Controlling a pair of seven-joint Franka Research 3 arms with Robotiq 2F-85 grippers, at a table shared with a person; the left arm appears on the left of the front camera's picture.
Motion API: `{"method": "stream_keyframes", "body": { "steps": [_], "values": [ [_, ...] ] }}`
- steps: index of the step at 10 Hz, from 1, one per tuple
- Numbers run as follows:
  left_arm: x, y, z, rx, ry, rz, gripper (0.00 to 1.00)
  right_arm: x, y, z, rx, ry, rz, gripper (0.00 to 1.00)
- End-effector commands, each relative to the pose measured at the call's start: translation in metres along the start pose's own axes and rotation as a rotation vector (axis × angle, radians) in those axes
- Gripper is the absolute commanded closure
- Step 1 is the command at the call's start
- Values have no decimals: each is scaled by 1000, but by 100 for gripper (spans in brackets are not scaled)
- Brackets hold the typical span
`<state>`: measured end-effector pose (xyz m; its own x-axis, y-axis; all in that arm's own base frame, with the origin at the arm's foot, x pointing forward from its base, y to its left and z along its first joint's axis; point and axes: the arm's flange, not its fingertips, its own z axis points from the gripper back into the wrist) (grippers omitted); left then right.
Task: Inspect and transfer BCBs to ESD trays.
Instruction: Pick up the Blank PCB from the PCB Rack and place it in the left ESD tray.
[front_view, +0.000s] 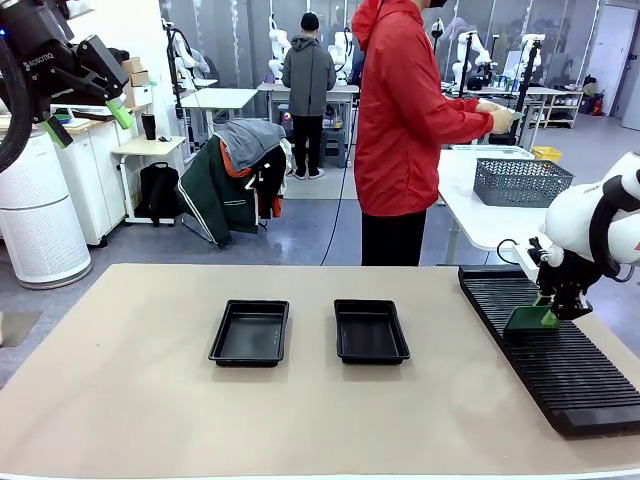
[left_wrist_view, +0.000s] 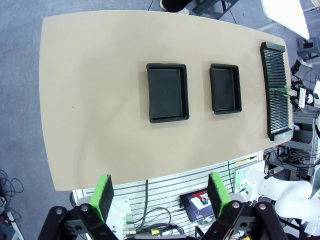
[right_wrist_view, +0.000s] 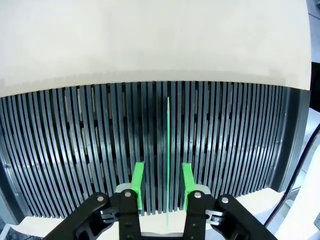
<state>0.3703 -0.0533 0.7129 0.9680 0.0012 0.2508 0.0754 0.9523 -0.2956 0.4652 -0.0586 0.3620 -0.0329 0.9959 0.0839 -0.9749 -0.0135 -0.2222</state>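
The thin flat pale-green rectangular BCB stands on edge in a slot of the long black ribbed slotted rack; in the right wrist view it appears edge-on as a narrow vertical line. It sits between the two green pads of the right gripper, closer to the right-hand pad in that view; a gap shows on each side, so the fingers are apart and not clamped on the board. In the front view the same BCB rises from the near-middle part of the rack, directly below the right gripper; the rack lies along the robot's right edge of the beige table.

The two shallow black rectangular plastic ESD trays lie side by side near the table centre, apart from each other and well apart from the rack; each shows only its bare black floor.

The left gripper hangs high above the robot's left side of the table, well apart from the trays; in the left wrist view its fingers stand wide apart with nothing between them.

A person in a red jacket stands at the far side, turned toward a white side table carrying a grey wire mesh basket.
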Motion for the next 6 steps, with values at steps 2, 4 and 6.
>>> {"method": "stream_keyframes", "body": {
  "steps": [2, 4, 6],
  "values": [
    [0, 0, 0, -4, 0, 1, 0, -7, 2, -12, -42, -23, 25, 77],
    [0, 0, 0, -4, 0, 1, 0, -8, 1, -12, -49, -16, 24, 84],
    [0, 0, 0, -4, 0, 1, 0, -7, 1, -12, -47, -17, 29, 91]
  ]
}}
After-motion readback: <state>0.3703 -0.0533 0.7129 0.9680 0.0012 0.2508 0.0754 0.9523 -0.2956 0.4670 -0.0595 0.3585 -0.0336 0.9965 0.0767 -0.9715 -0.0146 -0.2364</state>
